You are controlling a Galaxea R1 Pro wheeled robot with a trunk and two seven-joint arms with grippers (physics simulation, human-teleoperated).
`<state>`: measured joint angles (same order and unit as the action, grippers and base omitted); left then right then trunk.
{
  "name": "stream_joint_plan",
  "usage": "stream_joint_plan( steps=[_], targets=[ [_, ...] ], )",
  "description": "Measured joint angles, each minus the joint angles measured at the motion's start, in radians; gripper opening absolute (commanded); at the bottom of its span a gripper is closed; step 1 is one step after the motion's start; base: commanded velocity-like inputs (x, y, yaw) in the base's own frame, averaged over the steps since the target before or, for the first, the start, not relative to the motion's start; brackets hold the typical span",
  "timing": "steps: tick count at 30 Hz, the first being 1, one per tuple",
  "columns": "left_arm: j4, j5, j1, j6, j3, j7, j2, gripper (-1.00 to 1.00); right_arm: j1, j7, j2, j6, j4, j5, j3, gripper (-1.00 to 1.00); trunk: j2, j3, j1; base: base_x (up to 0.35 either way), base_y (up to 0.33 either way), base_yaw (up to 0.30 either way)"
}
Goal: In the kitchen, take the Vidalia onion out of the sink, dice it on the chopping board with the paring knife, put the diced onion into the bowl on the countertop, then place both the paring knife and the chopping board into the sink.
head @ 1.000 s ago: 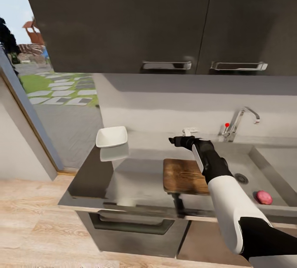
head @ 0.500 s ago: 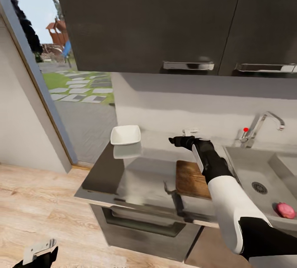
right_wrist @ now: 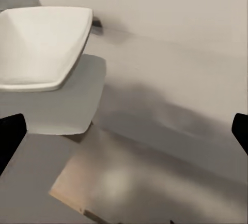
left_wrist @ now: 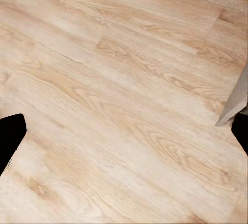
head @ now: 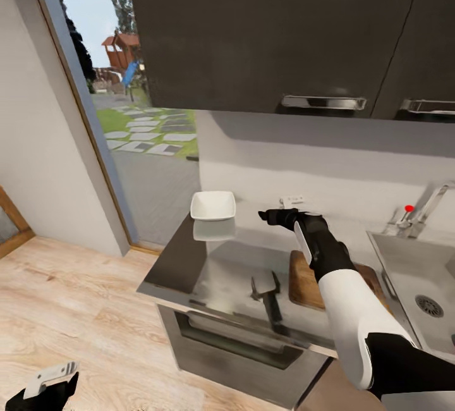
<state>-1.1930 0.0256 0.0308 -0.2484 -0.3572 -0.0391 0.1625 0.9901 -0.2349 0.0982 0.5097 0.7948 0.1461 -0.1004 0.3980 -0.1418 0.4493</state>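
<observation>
Swung leftward since before, sliding sink (head: 411, 259) to right edge. Right gripper (head: 273, 215), fingers spread, above table (head: 208, 265), covering part of chopping board (head: 304, 281); bowl (head: 213, 205) mid-frame. Left gripper (head: 44, 382) lower left, spread apparently.

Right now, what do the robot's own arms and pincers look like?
In the head view, the right arm has a glossy white shell over its middle section, black at the elbow end and on the wrist. A thin white strip runs along the black wrist. The right pincer is black with short dark fingers. The left pincer is black with a pale grey-white bracket. In both wrist views the fingertips show as black.
</observation>
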Motion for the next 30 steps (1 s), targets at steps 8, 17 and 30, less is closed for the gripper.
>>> stream_joint_plan(
  steps=[8,17,30],
  targets=[
    [0.002,0.002,-0.023,-0.018,0.0,-0.257,0.053,1.0,0.0,0.0,0.0,0.0,0.0,0.0,0.0,1.0,0.0,0.0,0.0,0.0,0.0,0.163],
    [-0.02,0.003,-0.281,-0.37,0.01,-0.558,0.143,1.0,0.0,0.0,0.0,0.0,0.0,0.0,0.0,1.0,0.0,0.001,0.0,0.0,0.0,0.009],
    [0.402,-0.012,-0.802,-0.476,0.14,-0.577,0.167,1.0,0.0,0.0,0.0,0.0,0.0,0.001,-0.001,1.0,0.0,0.0,0.0,0.0,0.0,0.0]
  ],
)
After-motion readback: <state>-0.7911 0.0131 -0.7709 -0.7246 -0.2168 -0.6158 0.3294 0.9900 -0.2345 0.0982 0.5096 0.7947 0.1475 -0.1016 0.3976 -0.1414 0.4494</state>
